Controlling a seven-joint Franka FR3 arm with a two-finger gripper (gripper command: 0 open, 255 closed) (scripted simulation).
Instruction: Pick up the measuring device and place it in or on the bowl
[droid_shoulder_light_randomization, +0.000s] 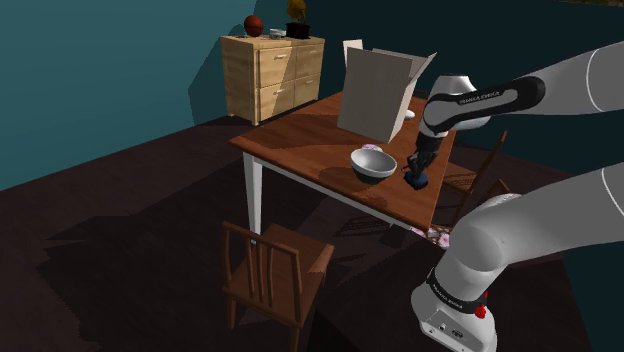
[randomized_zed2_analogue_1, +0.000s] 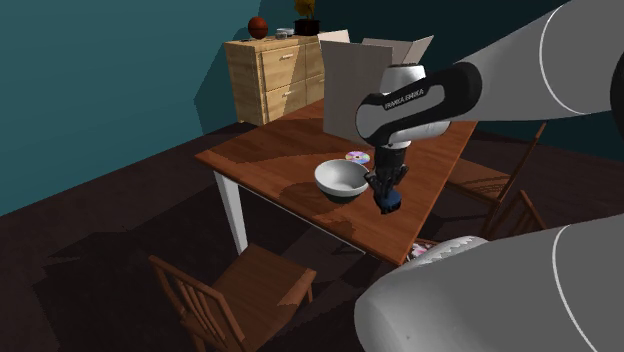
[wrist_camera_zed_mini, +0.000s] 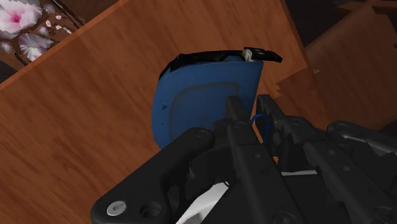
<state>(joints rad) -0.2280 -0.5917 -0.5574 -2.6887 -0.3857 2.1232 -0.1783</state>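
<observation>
The measuring device (wrist_camera_zed_mini: 197, 102) is a blue, rounded case with a black edge and a small white tab. My black gripper (wrist_camera_zed_mini: 251, 111) is shut on it, the fingers clasping a thin blue part at its side. In the shoulder view the gripper (droid_shoulder_light_randomization: 414, 172) holds the device (droid_shoulder_light_randomization: 416, 183) low over the wooden table (droid_shoulder_light_randomization: 300, 140), just to the right of the white bowl (droid_shoulder_light_randomization: 373, 164). The second exterior view shows the gripper (randomized_zed2_analogue_1: 386, 192) and device (randomized_zed2_analogue_1: 389, 204) close beside the bowl (randomized_zed2_analogue_1: 340, 180), near the table's front edge. Whether the device touches the table I cannot tell.
A tall open cardboard box (droid_shoulder_light_randomization: 380, 90) stands on the table behind the bowl, with a shiny disc (randomized_zed2_analogue_1: 357, 156) lying between them. Wooden chairs stand at the near side (droid_shoulder_light_randomization: 275, 270) and beyond the arm (droid_shoulder_light_randomization: 475, 180). A wooden dresser (droid_shoulder_light_randomization: 270, 75) is against the far wall.
</observation>
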